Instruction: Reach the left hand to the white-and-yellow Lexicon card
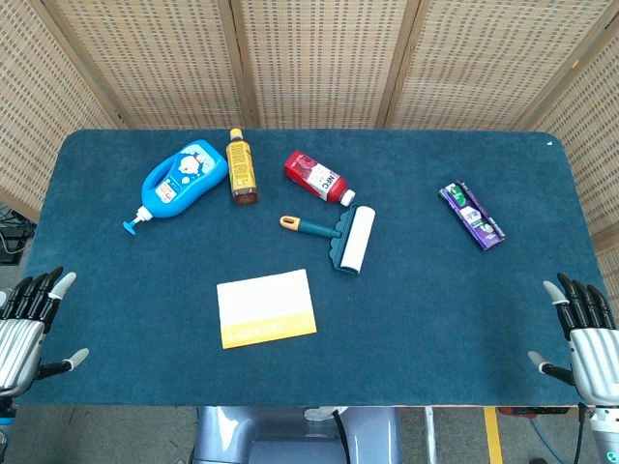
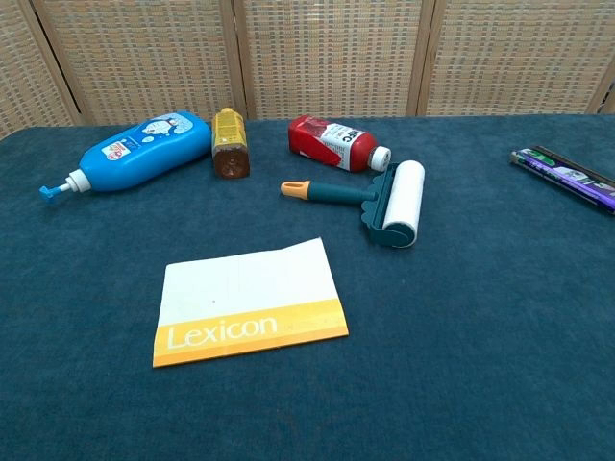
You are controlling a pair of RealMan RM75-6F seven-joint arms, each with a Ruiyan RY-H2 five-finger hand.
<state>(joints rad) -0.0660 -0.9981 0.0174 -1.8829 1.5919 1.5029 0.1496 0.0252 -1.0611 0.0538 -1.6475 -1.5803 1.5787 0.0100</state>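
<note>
Left hand sits at the near left edge of the tabletop, fingers spread, holding nothing. Right hand mirrors it at the near right edge, fingers likewise released and empty. Lexicon card lies flat near the front centre, yellow band toward the robot, well apart from both hands and to the right of the left fingers. Lint roller lies just beyond the card.

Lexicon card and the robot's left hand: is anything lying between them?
No. In the head view, only bare blue table lies between the left hand and the Lexicon card.
</note>
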